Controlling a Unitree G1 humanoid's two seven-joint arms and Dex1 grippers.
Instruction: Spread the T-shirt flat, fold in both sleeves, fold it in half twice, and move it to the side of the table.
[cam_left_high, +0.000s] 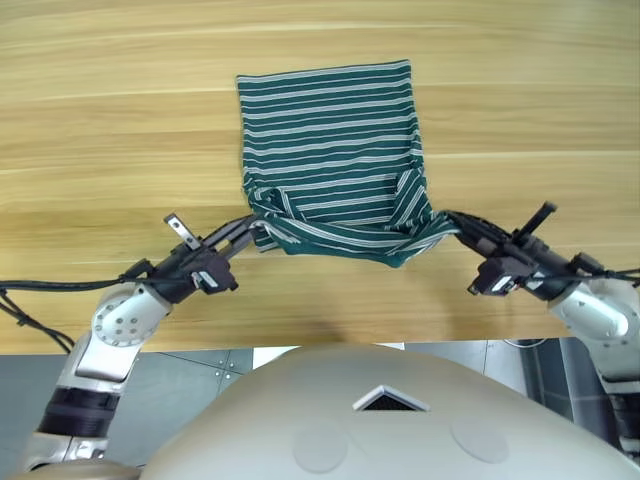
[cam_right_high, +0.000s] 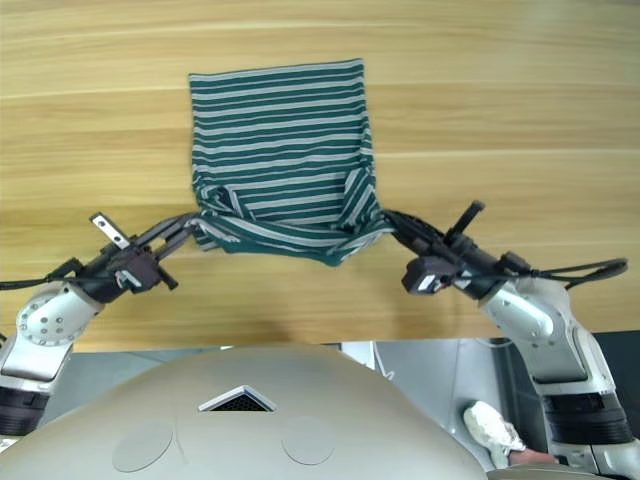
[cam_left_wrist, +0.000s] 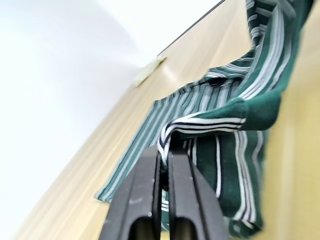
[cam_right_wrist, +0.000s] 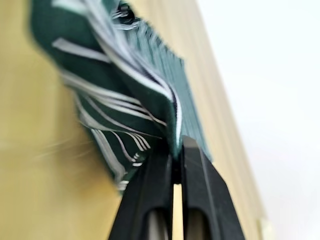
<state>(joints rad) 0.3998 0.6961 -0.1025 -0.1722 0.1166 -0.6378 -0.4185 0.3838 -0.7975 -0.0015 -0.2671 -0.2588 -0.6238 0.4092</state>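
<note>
A dark green T-shirt (cam_left_high: 330, 130) with thin white stripes lies folded into a narrow rectangle on the wooden table (cam_left_high: 100, 130). Its near end is lifted off the wood and sags between the two grippers. My left gripper (cam_left_high: 256, 219) is shut on the near left corner; in the left wrist view its black fingers (cam_left_wrist: 145, 185) pinch the striped hem (cam_left_wrist: 200, 122). My right gripper (cam_left_high: 447, 218) is shut on the near right corner, and the right wrist view shows cloth (cam_right_wrist: 125, 95) bunched above its closed fingers (cam_right_wrist: 200, 195). The far end rests flat.
Bare wood stretches to both sides of the shirt and beyond it. The table's near edge (cam_left_high: 300, 345) runs just below the grippers, with grey floor (cam_left_high: 190, 370) under it. Black cables (cam_left_high: 50, 285) trail from both arms.
</note>
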